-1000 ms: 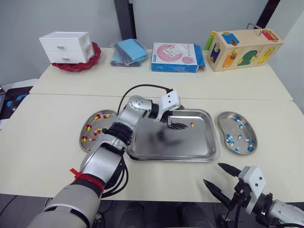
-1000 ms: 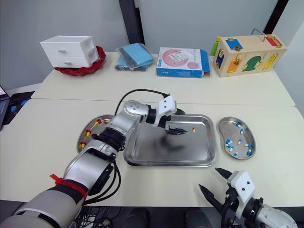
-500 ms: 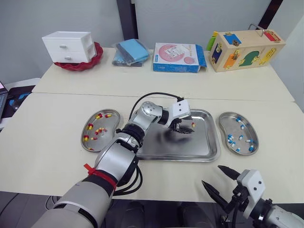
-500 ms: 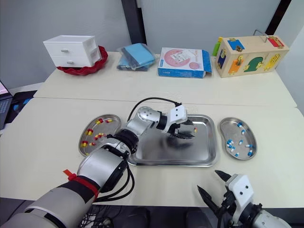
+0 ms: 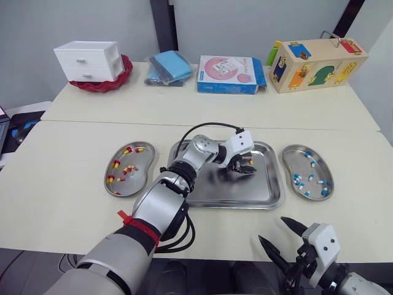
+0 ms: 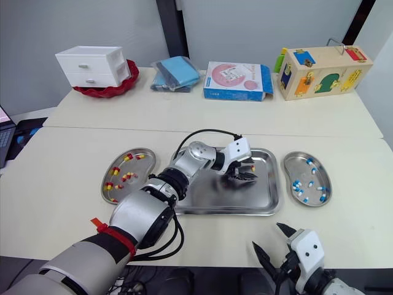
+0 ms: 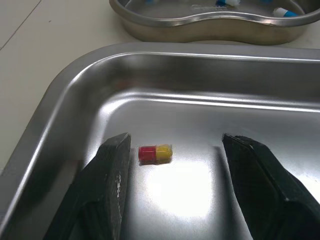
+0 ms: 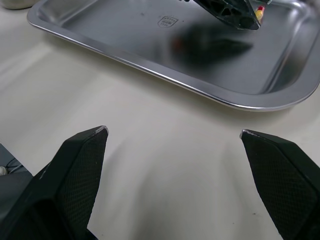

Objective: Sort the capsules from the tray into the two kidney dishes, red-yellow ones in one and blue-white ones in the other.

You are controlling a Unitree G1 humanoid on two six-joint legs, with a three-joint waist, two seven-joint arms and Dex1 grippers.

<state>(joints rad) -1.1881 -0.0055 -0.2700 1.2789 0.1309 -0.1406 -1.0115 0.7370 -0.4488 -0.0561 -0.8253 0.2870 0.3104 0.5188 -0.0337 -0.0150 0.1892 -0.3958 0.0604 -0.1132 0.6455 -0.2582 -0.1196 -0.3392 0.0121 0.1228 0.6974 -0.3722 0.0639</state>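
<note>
One red-yellow capsule [image 7: 155, 153] lies on the floor of the steel tray [image 5: 233, 204], near its far right corner. My left gripper [image 7: 177, 142] is down in the tray and open, a finger on each side of the capsule, which lies closer to one finger [image 7: 107, 175]. The left kidney dish [image 5: 108, 185] holds several red-yellow capsules; the right kidney dish [image 5: 287, 163] holds several blue-white ones. My right gripper [image 5: 274, 228] hovers open over the table's near edge, in front of the tray, holding nothing.
Along the far side of the table stand a white drawer unit [image 5: 86, 60] in a red bowl, a blue folded cloth [image 5: 167, 66], a pink-and-blue box [image 5: 228, 74] and a wooden activity box [image 5: 316, 64]. A black cable [image 5: 209, 126] loops above my left wrist.
My left gripper has slid rightward across the tray and now straddles the red-yellow capsule. The right gripper has stayed put; the camera has shifted slightly.
</note>
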